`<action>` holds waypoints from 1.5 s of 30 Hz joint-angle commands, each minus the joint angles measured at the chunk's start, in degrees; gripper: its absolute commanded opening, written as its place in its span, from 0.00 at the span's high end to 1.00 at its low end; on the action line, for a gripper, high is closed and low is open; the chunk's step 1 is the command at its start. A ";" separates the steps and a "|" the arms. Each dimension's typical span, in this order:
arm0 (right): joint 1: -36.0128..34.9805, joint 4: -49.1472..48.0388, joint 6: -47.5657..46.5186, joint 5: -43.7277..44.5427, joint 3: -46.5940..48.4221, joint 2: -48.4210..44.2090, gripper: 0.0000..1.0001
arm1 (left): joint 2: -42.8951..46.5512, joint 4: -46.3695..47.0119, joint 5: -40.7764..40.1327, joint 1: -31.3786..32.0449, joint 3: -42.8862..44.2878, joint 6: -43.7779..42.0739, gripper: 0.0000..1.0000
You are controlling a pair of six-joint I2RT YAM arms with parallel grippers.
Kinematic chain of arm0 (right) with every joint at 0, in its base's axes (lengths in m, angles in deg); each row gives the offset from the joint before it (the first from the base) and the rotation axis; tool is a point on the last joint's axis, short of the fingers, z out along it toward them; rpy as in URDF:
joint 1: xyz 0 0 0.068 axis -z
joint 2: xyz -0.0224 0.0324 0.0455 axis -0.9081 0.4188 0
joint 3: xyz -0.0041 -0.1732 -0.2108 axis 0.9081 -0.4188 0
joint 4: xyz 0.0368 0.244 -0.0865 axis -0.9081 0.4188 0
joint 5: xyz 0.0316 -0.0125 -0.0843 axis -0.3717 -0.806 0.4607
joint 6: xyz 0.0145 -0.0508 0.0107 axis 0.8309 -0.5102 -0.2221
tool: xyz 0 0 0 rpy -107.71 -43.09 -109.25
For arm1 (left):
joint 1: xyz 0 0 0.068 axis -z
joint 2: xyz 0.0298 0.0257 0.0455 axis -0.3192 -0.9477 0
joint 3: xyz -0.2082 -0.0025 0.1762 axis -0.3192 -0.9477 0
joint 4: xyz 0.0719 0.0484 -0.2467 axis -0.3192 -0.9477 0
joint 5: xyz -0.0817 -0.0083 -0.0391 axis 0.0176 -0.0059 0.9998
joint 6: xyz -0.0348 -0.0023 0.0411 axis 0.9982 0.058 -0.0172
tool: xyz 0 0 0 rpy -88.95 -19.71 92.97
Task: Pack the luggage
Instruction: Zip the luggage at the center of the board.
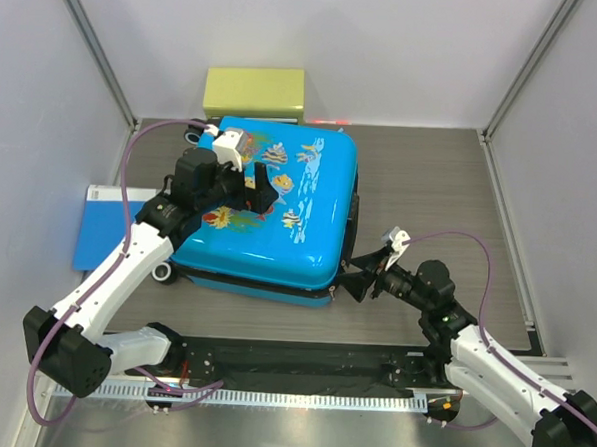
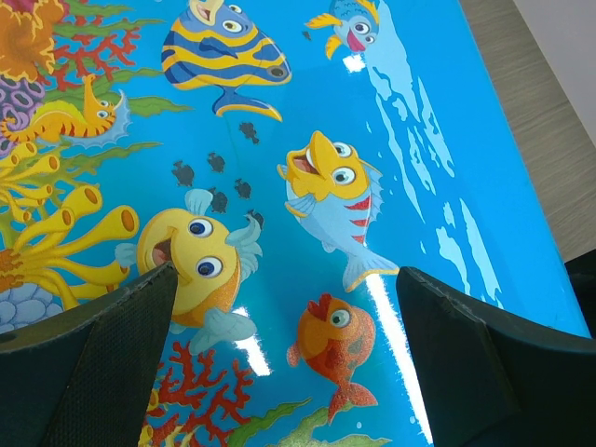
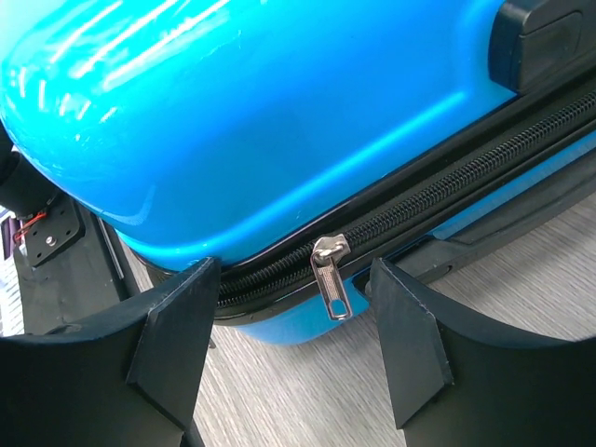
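Two claws are seen open, neither holding anything. The luggage [image 1: 314,209] is laid flat in the middle of the worktop [image 1: 430,190], lid up, wheels to the left. The left claw [image 2: 284,307] is held spread over the printed lid — whether it presses on the shell cannot be told. The right claw [image 3: 293,298] is set at the near right corner, with the zip pull [image 3: 332,277] hanging between its jaws but not yet gripped. Closing the zip is judged to be the step in hand. Trouble could be expected from a poor pinch — the small, loose pull may be missed or slipped off. If the lid is not held down, the luggage could be dragged across the worktop, or the slider jammed on the corner curve.
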State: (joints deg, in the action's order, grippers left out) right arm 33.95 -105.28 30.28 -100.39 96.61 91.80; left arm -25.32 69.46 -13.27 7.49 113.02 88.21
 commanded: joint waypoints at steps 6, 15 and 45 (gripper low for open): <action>7.54 -7.24 3.83 -2.87 -0.42 4.23 0.29 | 0.31 -0.75 1.62 -0.27 -0.80 -0.12 0.00; 10.99 -9.09 10.52 -9.04 -1.65 6.88 0.33 | 0.75 -0.67 1.62 -0.36 -0.88 -0.20 0.00; 10.99 -36.52 20.80 -19.33 -5.17 19.45 0.59 | 0.23 -0.58 1.44 -0.36 -0.88 -0.20 0.00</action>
State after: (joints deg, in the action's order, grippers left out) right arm 45.30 -135.82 49.30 -119.69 90.84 112.56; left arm -25.32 69.52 -13.01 7.49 113.00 88.21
